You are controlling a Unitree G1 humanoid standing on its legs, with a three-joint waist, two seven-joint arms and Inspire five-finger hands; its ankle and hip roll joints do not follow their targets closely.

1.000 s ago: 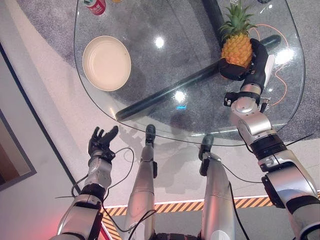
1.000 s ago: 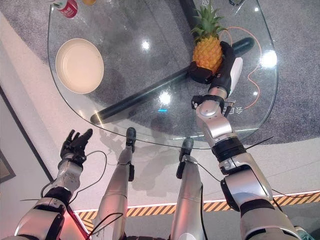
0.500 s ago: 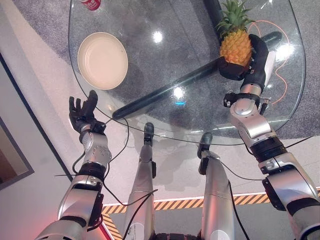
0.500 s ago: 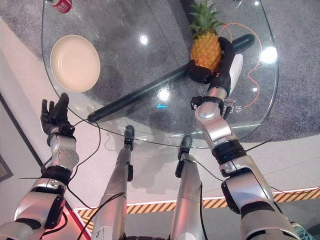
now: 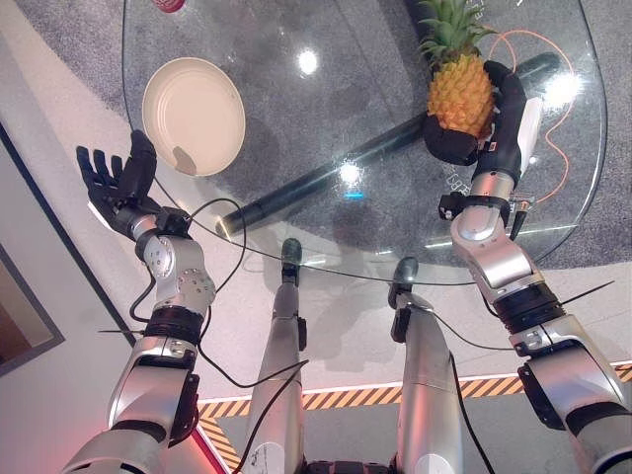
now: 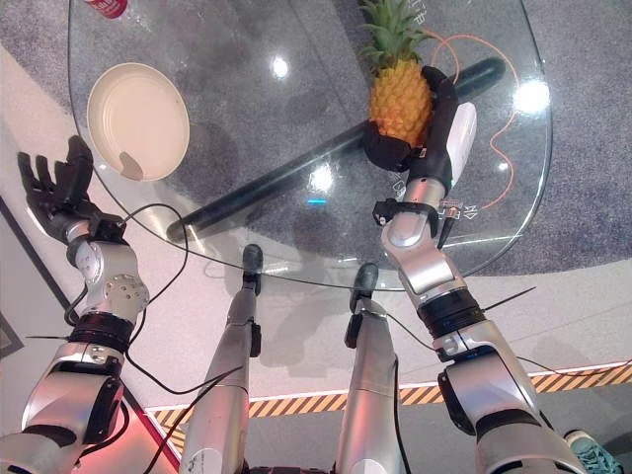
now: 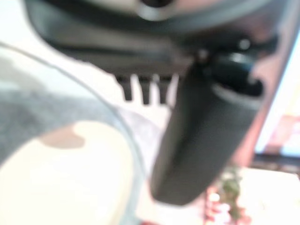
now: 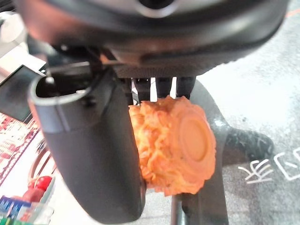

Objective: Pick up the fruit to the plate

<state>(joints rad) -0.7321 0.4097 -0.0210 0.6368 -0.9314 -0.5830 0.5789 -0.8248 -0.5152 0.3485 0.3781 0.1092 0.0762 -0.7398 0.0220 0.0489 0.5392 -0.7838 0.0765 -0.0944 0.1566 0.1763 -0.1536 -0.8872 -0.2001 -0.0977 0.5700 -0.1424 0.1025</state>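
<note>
**Left hand climbs to the plate's side; pineapple rises a little**

Over the last second the left hand [image 5: 117, 186] has come up from low beside the robot's legs to the rim of the glass tabletop [image 5: 326, 281], just beside the cream plate [image 5: 194, 115], its fingers [image 5: 97, 166] spread and straight. The right hand [image 5: 484, 123], wrapped round the pineapple [image 5: 459, 91], has carried it slightly farther from the robot. The whole head view has also shifted, so the plate's apparent drift is the camera's.
</note>
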